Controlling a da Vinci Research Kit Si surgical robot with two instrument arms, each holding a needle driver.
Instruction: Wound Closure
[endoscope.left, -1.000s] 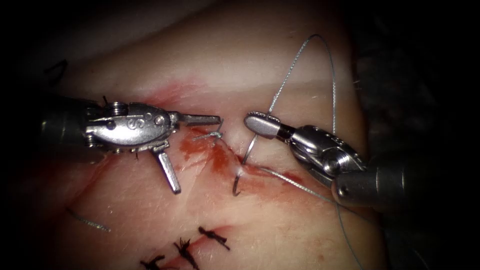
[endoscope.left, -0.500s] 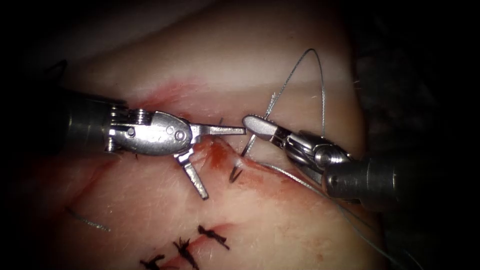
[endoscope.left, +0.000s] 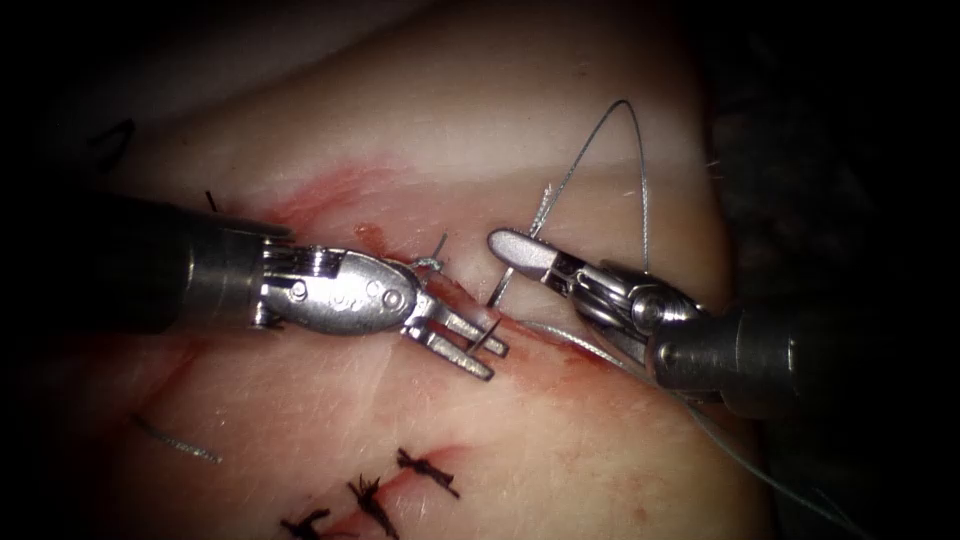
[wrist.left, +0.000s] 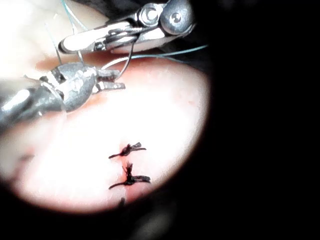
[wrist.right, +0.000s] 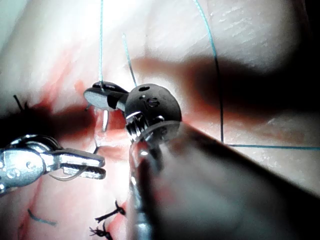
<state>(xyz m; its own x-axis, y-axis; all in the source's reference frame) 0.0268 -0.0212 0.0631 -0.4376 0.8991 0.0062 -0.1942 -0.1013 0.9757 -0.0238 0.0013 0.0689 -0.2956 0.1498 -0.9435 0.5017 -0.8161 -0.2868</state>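
The curved needle is in the tissue at the cut. My right tool is shut on the needle near its tail, on the cut's right side. The needle's point rises out of the tissue on the left of the cut, and my left tool's jaws are around it, still a little open. Grey thread loops up from the tail and back down past the right tool. In the left wrist view the left tool has its jaws around the needle under the right tool. In the right wrist view the right tool holds the needle above the left tool.
A tied grey knot sits just behind the left jaws. Three dark finished stitches lie lower along a separate cut. A loose cut end of thread lies at lower left. Red fluid stains the tissue around the cut.
My left tool has moved right and down, and its wide-open jaws have narrowed around the needle's point. The right tool has kept its hold and shifted only slightly.
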